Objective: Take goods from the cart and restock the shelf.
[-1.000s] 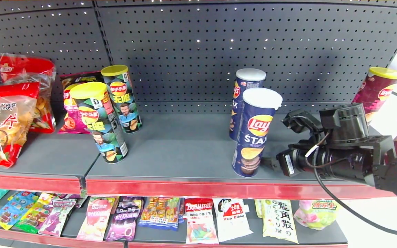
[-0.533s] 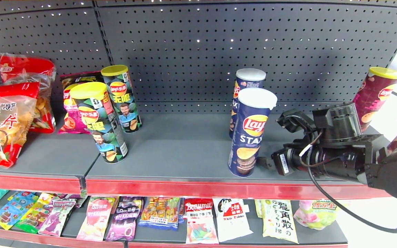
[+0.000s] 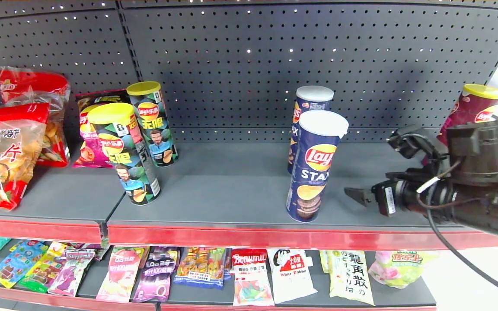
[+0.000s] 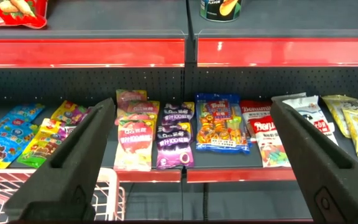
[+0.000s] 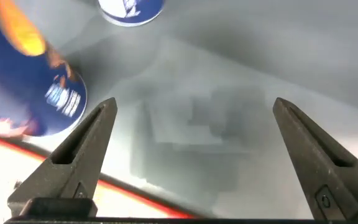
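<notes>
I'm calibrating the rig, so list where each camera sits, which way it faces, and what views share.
Head view: on the head, facing forward and down at the shelf; right gripper at its right.
Left wrist view: low, facing the lower shelf's snack packets; left gripper open.
Right wrist view: facing the upper shelf board; right gripper open.
Shared: head and right wrist views both show the front blue can.

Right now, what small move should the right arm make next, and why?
Probably draw the right gripper straight back, clear of the shelf, so that it can fetch the next item. The front blue chip can stands upright near the shelf's front edge. The gripper is open, apart from the can and empty, so this placement looks finished.
</notes>
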Available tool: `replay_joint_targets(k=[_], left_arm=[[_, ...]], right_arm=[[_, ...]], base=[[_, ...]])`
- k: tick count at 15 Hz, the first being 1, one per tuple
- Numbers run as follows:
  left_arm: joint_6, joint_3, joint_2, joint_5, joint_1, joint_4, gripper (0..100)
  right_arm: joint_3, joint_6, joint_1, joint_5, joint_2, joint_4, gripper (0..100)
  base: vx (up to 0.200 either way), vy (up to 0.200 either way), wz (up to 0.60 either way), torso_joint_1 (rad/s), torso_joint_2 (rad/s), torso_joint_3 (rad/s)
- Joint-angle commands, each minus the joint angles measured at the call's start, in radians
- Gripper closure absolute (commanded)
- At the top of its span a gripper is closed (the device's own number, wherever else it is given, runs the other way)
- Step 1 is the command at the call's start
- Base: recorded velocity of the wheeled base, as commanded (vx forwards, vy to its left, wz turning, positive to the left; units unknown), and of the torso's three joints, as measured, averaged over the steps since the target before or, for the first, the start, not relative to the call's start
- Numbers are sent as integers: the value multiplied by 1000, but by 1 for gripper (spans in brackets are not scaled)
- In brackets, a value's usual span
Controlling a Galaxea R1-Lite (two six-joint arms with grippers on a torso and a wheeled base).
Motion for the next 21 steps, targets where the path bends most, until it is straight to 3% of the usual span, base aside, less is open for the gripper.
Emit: replay_joint_targets(k=[1,3,6,7,8,9,11,14,15,16,17,18,19,21], left_arm=[[0,0,2,-1,0,0,0],[9,-1,2,-1,0,2,0],[91,-4,9,15,1,5,0],[94,-4,9,16,1,5,0],[95,-9,2,34,4,6,0],[94,-11,3,94,6,14,0],[75,-14,3,116,6,29,0],[3,-4,3,64,6,19,0],[-2,2,3,47,6,9,0],[-6,22,2,-22,6,-38,0],[-6,23,2,-27,6,-43,0],[9,37,2,-81,6,-41,0],[11,37,2,-74,6,-29,0],[11,37,2,-74,6,-30,0]], right_arm=[[140,-8,-1,-23,-293,1,0],[315,-42,-4,6,-653,16,0],[387,-39,-86,17,-1046,191,0],[385,-39,-110,9,-1127,274,0],[351,-39,-173,-35,-1281,492,0],[307,-37,-218,-69,-1345,637,0],[285,-37,-299,-78,-1396,769,0],[469,-44,-377,-40,-1462,735,0],[534,-37,-390,31,-1498,665,0],[577,-36,-396,212,-1508,559,0],[581,-36,-396,216,-1509,551,0],[669,-47,-396,210,-1509,361,0],[726,-25,-397,155,-1509,245,0],[724,-16,-397,144,-1509,241,0]], base=[[0,0,0,0,0,0],[0,0,0,0,0,0],[0,0,0,0,0,0],[0,0,0,0,0,0],[0,0,0,0,0,0],[0,0,0,0,0,0],[0,0,0,0,0,0],[0,0,0,0,0,0],[0,0,0,0,0,0],[0,0,0,0,0,0],[0,0,0,0,0,0],[0,0,0,0,0,0],[0,0,0,0,0,0],[0,0,0,0,0,0]])
